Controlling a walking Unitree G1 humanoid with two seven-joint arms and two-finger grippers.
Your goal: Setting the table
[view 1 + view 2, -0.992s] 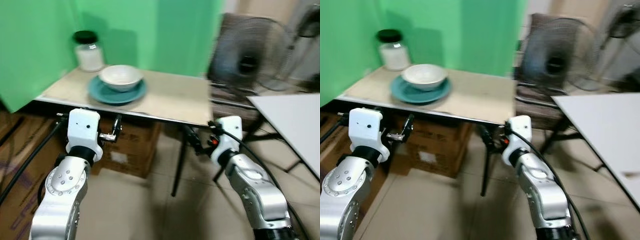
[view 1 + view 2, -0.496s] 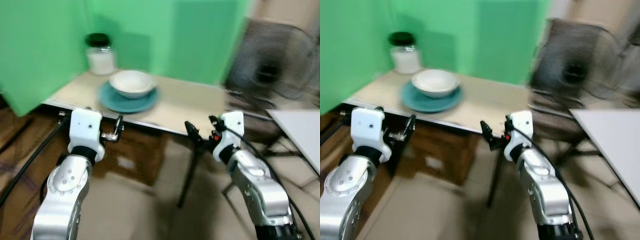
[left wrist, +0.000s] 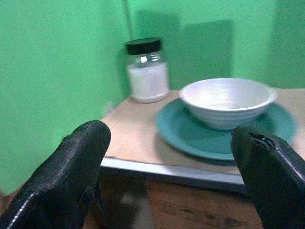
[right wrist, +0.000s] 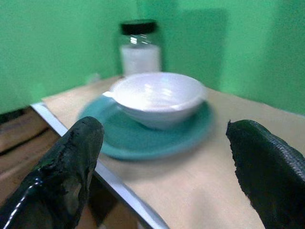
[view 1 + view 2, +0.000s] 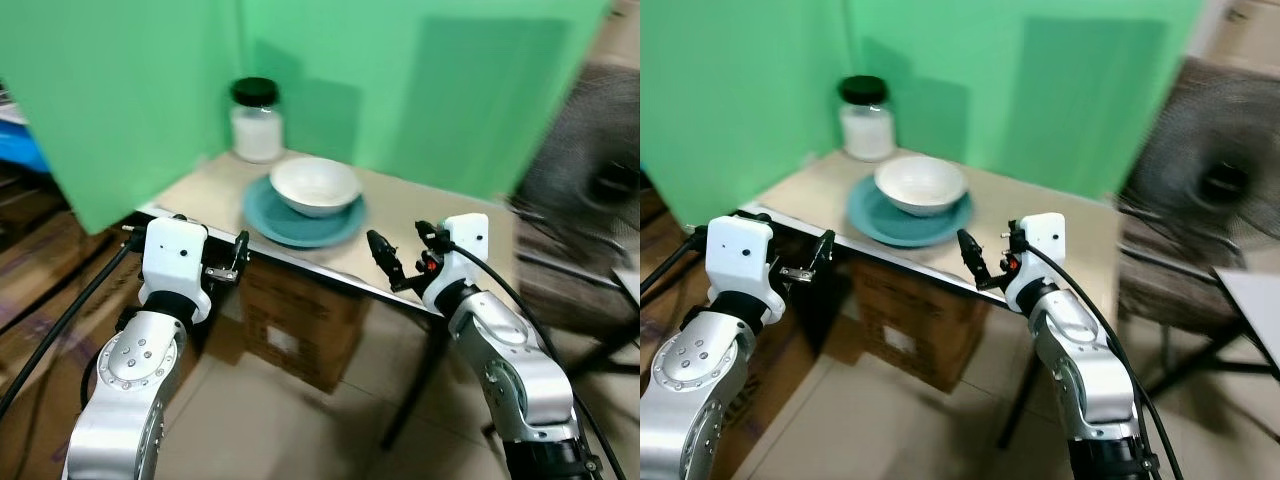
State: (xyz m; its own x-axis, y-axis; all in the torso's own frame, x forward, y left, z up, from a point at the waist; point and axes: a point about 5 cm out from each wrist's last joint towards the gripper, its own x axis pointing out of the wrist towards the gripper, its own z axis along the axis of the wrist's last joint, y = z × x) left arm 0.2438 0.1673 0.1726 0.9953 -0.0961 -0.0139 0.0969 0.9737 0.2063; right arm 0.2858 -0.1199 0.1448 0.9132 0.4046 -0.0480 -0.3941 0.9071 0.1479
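Note:
A white bowl [image 5: 315,185] sits in a teal plate [image 5: 300,222] on a beige table [image 5: 200,190] against a green backdrop. A glass jar [image 5: 256,122] with a black lid and white contents stands behind them at the table's back. My left gripper [image 5: 228,262] is open, just in front of the table's front edge, left of the plate. My right gripper [image 5: 400,255] is open at the front edge, right of the plate. Along each wrist camera, the bowl [image 3: 226,100] [image 4: 157,95] lies ahead between the spread black fingers, untouched.
A cardboard box [image 5: 300,325] stands on the floor under the table. A blurred standing fan [image 5: 590,190] is at the right. A black cable [image 5: 60,320] runs along my left side. Green screens [image 5: 120,90] wall in the table's back and left.
The camera has turned left and come closer, so the table now sits more central and the fan has slid off right. My right gripper has risen to the table edge.

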